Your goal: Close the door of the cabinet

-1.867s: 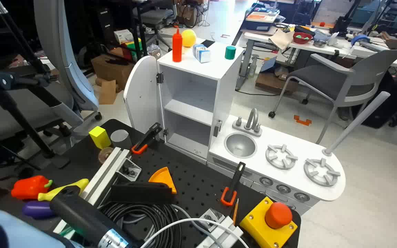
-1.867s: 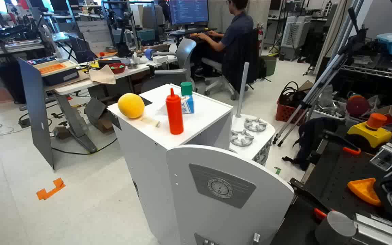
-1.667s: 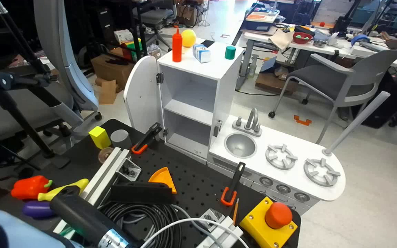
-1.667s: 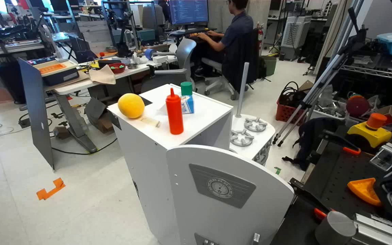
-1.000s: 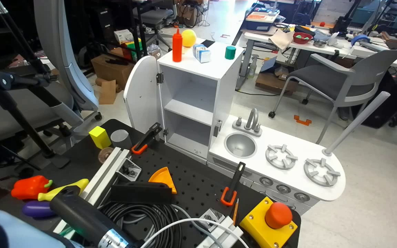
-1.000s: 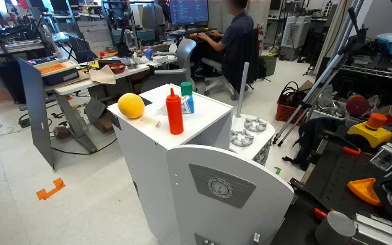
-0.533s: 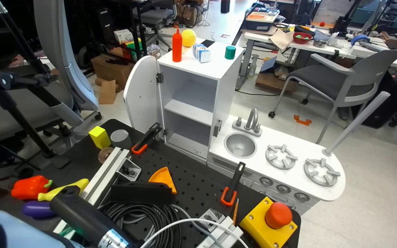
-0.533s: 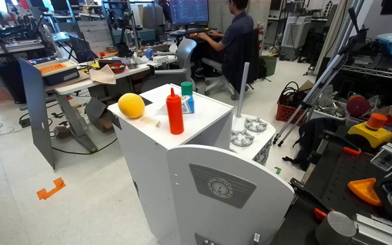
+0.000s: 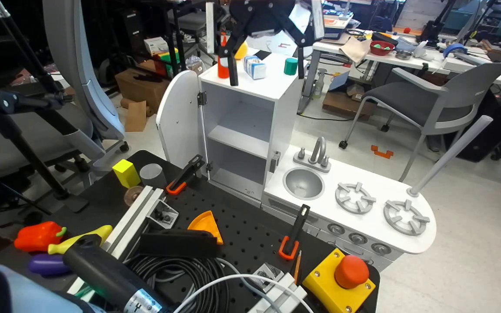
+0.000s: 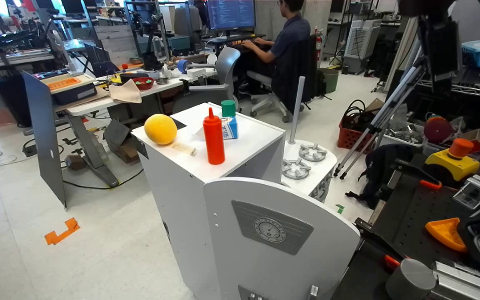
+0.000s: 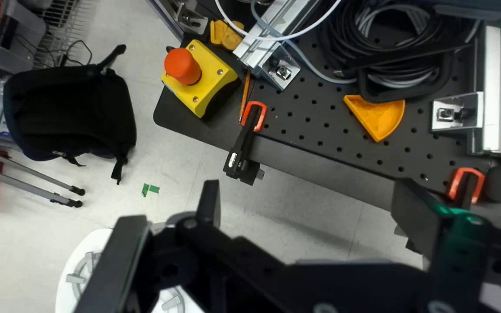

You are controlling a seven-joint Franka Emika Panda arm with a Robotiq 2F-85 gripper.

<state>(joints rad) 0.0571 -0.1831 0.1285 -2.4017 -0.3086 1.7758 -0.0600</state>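
Note:
The door (image 9: 183,117) is a tall white panel with a rounded top corner. It stands swung wide open on its hinges in both exterior views; its outer face with a grey dial shows in an exterior view (image 10: 240,258). The white cabinet (image 9: 285,126) shows its inner shelves; its side shows in an exterior view (image 10: 173,208). My gripper (image 9: 267,74) is open and empty, pointing down from the top of the picture, apart from the door. In the wrist view the fingers (image 11: 308,191) are wide apart over floor beside the table edge. The door is not identifiable in the wrist view.
A red bottle (image 10: 213,139), yellow ball (image 10: 161,130), small carton (image 9: 255,68) and green cylinder (image 9: 290,66) stand on the cabinet top. A sink-and-burner counter (image 9: 333,174) with an upright rod (image 9: 450,154) adjoins it. A black perforated table (image 9: 242,234) holds clamps (image 9: 185,176) near the door.
My gripper has come down into view from the top in both exterior views; half a second ago only a dark tip showed there. The door and cabinet have not moved.

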